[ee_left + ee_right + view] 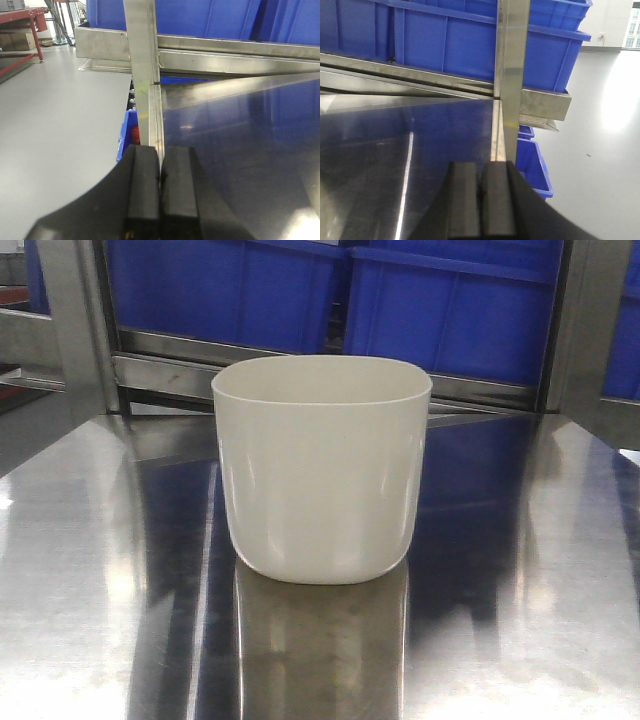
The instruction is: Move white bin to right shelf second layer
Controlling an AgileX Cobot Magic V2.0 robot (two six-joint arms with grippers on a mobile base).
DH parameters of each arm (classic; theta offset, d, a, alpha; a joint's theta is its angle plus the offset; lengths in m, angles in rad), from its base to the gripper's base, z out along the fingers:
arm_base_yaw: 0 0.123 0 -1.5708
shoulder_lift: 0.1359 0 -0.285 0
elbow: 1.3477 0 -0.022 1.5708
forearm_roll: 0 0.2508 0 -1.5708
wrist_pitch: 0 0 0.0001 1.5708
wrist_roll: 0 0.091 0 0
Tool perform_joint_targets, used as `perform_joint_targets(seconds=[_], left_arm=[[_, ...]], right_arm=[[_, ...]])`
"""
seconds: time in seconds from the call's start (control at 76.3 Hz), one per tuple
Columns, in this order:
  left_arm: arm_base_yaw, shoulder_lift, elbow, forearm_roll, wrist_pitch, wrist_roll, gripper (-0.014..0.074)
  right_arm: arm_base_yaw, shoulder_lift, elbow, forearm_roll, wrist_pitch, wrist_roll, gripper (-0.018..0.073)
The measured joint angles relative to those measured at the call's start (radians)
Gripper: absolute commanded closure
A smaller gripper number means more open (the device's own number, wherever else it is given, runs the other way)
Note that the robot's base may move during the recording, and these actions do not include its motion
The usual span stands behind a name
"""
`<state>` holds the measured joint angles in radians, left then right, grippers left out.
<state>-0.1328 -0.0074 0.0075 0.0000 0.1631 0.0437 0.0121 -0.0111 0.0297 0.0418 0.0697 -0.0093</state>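
Note:
The white bin (322, 470) stands upright in the middle of the mirror-like steel tabletop (90, 570) in the front view, with nothing touching it. It shows in neither wrist view. My left gripper (160, 150) is shut with nothing in it, hovering over the table's left edge by an upright steel post (142, 60). At the table's right edge my right gripper (480, 167) is also shut and empty, beside another post (512, 75). The right shelf second layer is out of view.
Blue crates (440, 310) sit on a steel rack rail (160, 355) behind the table. More blue crates (532, 165) stand on the floor to the right, and one (127, 132) to the left. A red frame (20, 25) stands far left.

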Motion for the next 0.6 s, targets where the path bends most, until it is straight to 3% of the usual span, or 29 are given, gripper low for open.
perform_joint_targets(seconds=[0.433,0.603], left_arm=[[0.000,0.000,0.000,0.000,0.000,0.000,0.0512],[0.000,0.000,0.000,0.000,0.000,0.000,0.0512]], right_arm=[[0.000,0.000,0.000,0.000,0.008,0.000,0.0510],[0.000,0.000,-0.040,0.000,0.125,0.000,0.0510]])
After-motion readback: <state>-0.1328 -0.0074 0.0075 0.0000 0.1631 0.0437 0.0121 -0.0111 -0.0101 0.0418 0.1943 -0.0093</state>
